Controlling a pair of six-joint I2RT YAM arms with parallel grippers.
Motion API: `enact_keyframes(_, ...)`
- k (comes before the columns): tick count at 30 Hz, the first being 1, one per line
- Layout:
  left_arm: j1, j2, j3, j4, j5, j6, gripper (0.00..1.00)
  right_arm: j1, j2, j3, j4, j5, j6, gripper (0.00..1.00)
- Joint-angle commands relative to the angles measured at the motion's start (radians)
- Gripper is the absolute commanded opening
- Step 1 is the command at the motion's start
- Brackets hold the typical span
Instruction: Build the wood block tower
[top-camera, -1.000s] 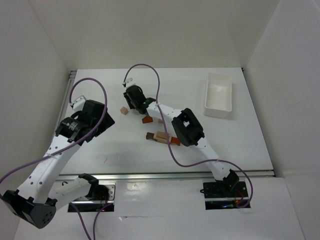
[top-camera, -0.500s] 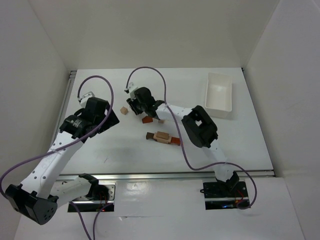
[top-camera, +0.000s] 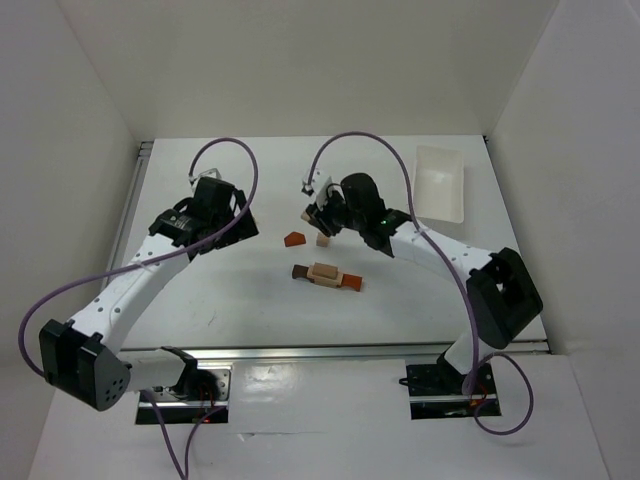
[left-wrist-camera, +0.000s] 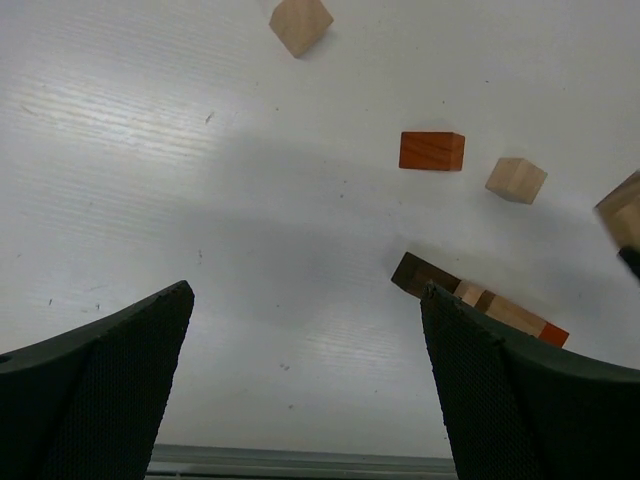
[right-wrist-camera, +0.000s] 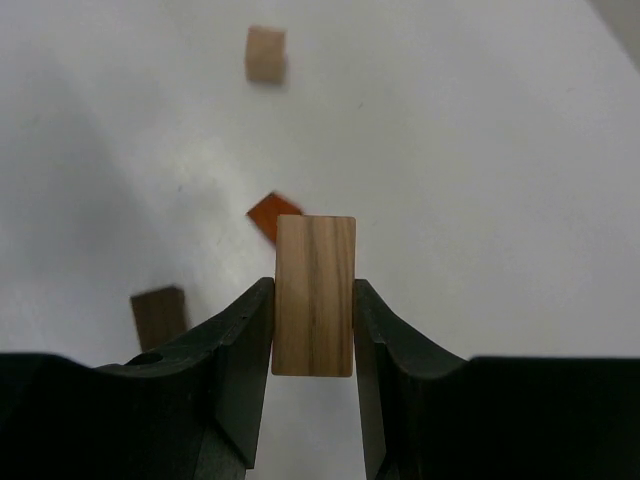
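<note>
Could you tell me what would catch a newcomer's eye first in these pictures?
The right gripper pinches a light tan block above the middle of the table. Nearer the arms lies a low cluster of dark, tan and reddish pieces, and the left gripper hangs wide open off to its left.

Left hand (left-wrist-camera: 305, 295) spread, right hand (right-wrist-camera: 313, 300) pinching block (right-wrist-camera: 314, 255)

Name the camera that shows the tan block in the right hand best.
Right wrist view: the tan block stands upright, sharp and centred, gripped by the right hand. The top view hides most of it under that hand; the left wrist view catches only a blurred piece at its right edge.
</note>
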Motion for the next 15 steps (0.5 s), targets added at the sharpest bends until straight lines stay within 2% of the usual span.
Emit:
enact_keyframes(1,-0.003,0.031,0.052,0.086,0.035,0.050,1.00,0.011,-0.081,-0.088,-0.107,-0.096,-0.089,0.06)
enact_keyframes(8,-0.003,0.065,0.061,0.110,0.058,0.073,1.00,0.011,-0.130,-0.146,-0.142,-0.162,-0.026,0.10)
enact_keyframes(15,-0.013,0.065,0.061,0.088,0.038,0.082,1.00,0.011,-0.154,-0.185,-0.171,-0.199,-0.026,0.10)
